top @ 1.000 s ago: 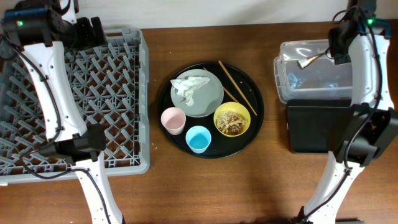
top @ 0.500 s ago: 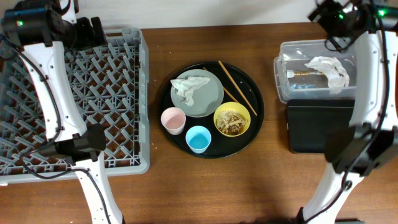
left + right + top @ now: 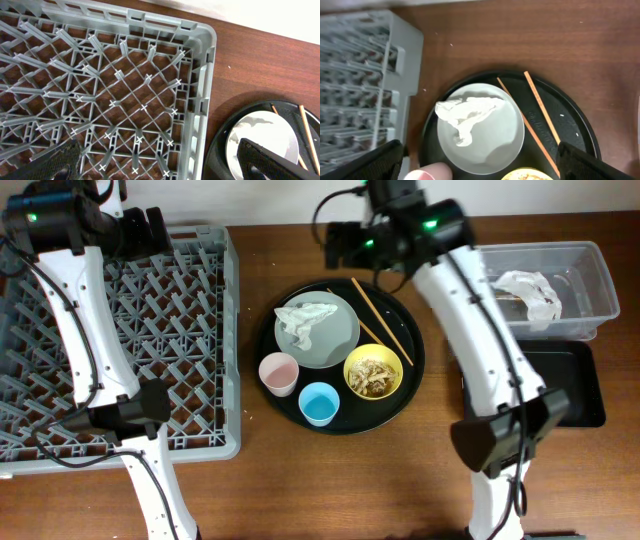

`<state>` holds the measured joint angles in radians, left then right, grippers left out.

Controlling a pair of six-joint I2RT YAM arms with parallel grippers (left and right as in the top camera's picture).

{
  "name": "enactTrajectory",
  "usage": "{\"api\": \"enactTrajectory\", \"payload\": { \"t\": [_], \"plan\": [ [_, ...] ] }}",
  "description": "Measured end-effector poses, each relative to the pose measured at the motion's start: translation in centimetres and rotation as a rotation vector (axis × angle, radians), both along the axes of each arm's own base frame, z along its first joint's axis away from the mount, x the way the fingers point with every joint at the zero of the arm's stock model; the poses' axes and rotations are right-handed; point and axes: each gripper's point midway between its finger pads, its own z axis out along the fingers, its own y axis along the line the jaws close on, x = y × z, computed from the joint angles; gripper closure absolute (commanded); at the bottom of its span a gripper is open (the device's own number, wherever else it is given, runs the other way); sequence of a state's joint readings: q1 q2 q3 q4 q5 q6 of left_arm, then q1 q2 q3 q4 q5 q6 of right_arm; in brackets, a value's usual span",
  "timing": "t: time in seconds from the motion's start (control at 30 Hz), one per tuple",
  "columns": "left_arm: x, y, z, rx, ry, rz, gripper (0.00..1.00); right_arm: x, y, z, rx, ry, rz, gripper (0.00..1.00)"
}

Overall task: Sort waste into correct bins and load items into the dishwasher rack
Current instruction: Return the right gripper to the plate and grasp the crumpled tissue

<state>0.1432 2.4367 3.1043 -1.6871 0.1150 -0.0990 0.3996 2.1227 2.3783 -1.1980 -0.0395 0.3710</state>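
End effectors are both released and empty. Left end effector (image 3: 160,167) hovers above the far edge of the dishwasher rack (image 3: 120,340); right end effector (image 3: 480,165) hovers just beyond the far edge of the round black tray (image 3: 415,380). One napkin (image 3: 305,318) lies on the plate (image 3: 340,342); a second napkin (image 3: 530,290) lies in the clear tub (image 3: 592,265), far right.

I see a grey lattice rack (image 3: 228,330), grey-green plate (image 3: 338,342), white napkin (image 3: 305,318), yellow bowl (image 3: 354,370), pink cup (image 3: 279,372), light blue cup (image 3: 319,403).

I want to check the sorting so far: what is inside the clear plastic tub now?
A crumpled white napkin lies in the clear tub. The right arm covers one end of the tub, so anything there is hidden.
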Motion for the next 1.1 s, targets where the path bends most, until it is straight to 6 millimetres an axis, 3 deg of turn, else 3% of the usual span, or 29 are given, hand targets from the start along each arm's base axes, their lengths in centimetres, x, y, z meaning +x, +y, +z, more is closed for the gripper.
{"api": "enactTrajectory", "payload": {
  "t": [0.1,0.47,0.83,1.1],
  "plan": [
    [0.0,0.0,0.0,0.000,0.000,0.000,0.01,-0.2,1.2,-1.2,-0.046,0.007,0.018,0.01],
    [0.0,0.0,0.0,0.000,0.000,0.000,0.01,1.2,1.3,-7.1,-0.121,0.094,0.007,0.06],
    [0.0,0.0,0.0,0.000,0.000,0.000,0.01,1.1,2.9,-16.1,-0.122,0.276,0.057,0.11],
    [0.0,0.0,0.0,0.000,0.000,0.000,0.01,1.8,5.9,-17.5,-0.115,0.216,0.195,0.13]
  ]
}}
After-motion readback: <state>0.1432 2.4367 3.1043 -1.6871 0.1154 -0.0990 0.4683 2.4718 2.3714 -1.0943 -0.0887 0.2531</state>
